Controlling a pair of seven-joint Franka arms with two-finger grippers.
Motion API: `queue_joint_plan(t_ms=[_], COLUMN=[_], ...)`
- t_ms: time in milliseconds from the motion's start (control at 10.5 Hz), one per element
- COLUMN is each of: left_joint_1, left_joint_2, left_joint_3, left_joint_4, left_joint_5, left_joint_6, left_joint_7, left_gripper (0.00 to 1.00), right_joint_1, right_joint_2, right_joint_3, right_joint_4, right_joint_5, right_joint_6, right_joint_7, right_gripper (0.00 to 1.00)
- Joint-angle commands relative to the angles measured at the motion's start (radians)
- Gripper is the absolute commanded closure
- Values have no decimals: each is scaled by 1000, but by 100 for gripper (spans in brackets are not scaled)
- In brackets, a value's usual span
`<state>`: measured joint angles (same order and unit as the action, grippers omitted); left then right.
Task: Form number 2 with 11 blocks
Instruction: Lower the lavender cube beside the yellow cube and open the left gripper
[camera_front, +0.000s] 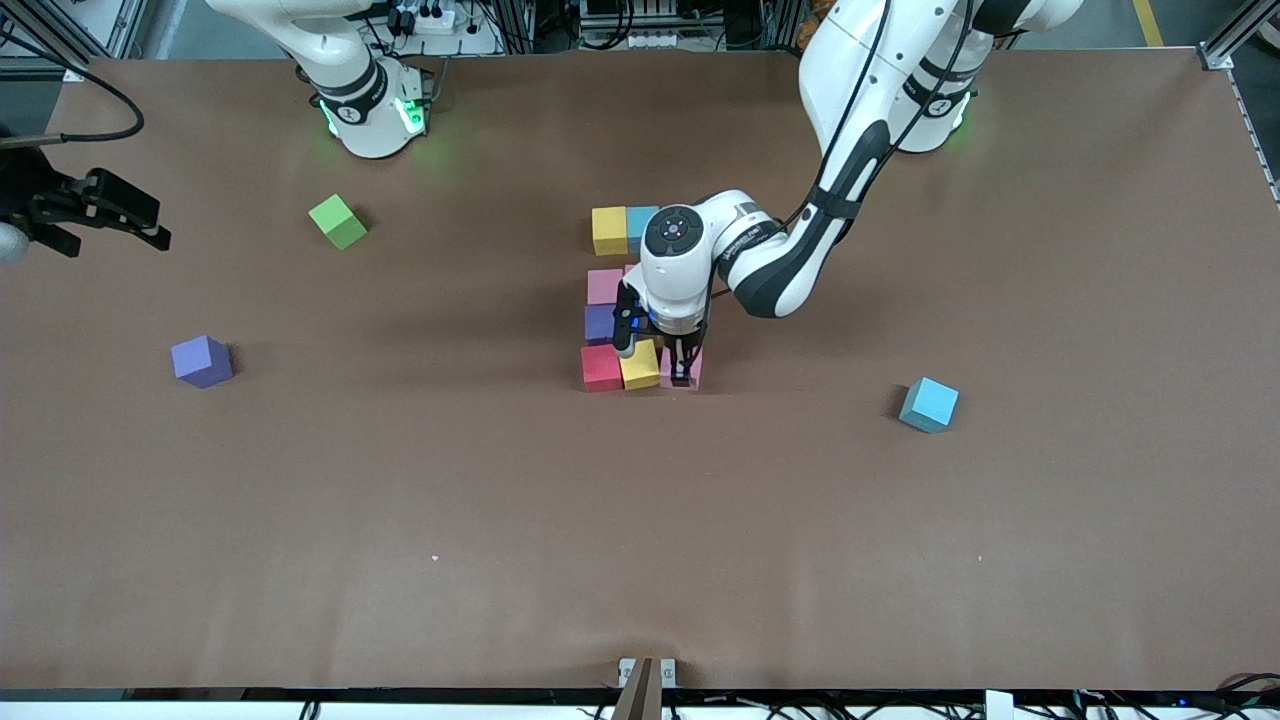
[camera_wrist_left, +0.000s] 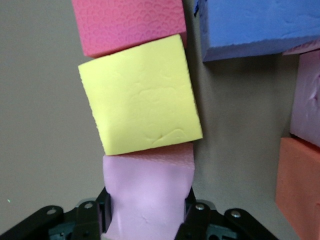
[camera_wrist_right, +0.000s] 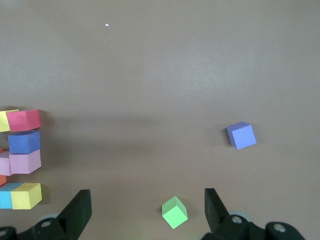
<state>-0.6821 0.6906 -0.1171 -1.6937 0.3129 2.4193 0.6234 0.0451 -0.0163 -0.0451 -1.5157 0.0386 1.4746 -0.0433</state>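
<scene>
My left gripper (camera_front: 681, 368) is shut on a pink block (camera_front: 695, 376) that rests on the table and closes the digit's row nearest the front camera, beside a yellow block (camera_front: 640, 364) and a red block (camera_front: 601, 367). In the left wrist view the pink block (camera_wrist_left: 148, 175) is squeezed between the fingers and touches the yellow block (camera_wrist_left: 142, 95). Farther from the camera lie a purple block (camera_front: 600, 322), a pink block (camera_front: 604, 286), a yellow block (camera_front: 609, 230) and a light blue block (camera_front: 641, 228). The arm hides other blocks; an orange one (camera_wrist_left: 299, 185) shows in the left wrist view. My right gripper (camera_front: 150, 228) waits open at the right arm's end.
Loose cubes lie on the brown table: a lime-green cube (camera_front: 338, 221), a purple cube (camera_front: 202, 361) toward the right arm's end, and a light blue cube (camera_front: 929, 404) toward the left arm's end. The right wrist view shows the green cube (camera_wrist_right: 175, 212) between its open jaws.
</scene>
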Motion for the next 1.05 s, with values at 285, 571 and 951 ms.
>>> queue_joint_plan(t_ms=[285,571,951], left_joint_1=[30,35,38], left_joint_2=[50,-21,-149], left_joint_3=[-7,-7,-9], left_joint_4=[45,33,-41], left_joint_5=[-17,-20,-63], left_joint_6=[43,-31,-91], left_joint_7=[-143,-148,-139], left_gripper=[0,0,0], right_joint_1=[-22,-24,-24], right_joint_2=[-10,-4,-4], right_joint_3=[10,10,10], right_joint_4=[-3,-1,-1], right_joint_5=[-9,-9,-9], right_joint_6=[-11,-11,-10], right_joint_7=[-10,-10,-10], right_gripper=[0,0,0])
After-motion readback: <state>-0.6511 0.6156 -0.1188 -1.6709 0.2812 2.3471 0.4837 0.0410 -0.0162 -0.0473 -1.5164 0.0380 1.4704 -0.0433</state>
